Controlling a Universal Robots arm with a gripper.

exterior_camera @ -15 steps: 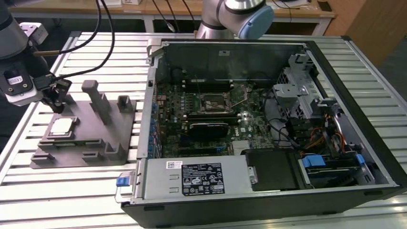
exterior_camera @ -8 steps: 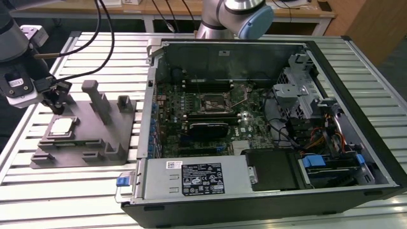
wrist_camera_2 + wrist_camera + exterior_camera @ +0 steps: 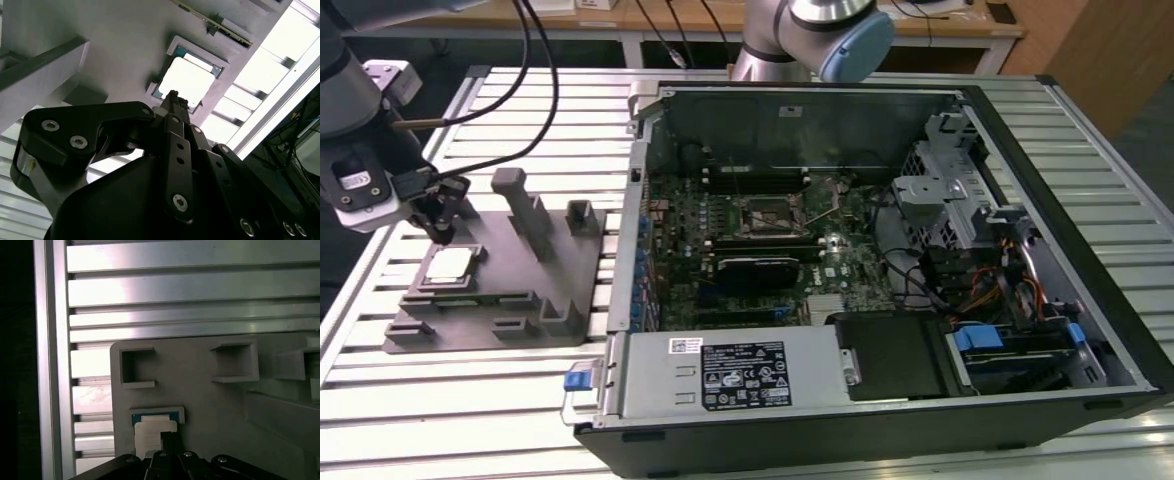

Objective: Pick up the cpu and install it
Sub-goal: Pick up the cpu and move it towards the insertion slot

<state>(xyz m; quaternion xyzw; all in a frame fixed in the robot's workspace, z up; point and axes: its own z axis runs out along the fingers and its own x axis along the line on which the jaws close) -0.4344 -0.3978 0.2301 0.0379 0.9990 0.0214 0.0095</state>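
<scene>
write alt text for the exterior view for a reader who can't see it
A robot gripper hangs, jaws shut, just above a small silver chip seated in a grey plastic holder on a slatted metal table. To the exterior view's right lies an open computer case with its motherboard exposed.

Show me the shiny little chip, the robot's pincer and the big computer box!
cpu (image 3: 450, 264): exterior view, middle of its silver top.
pincer (image 3: 440, 236): exterior view, its dark tip near the cpu.
computer case (image 3: 787, 125): exterior view, its grey inner wall.
</scene>
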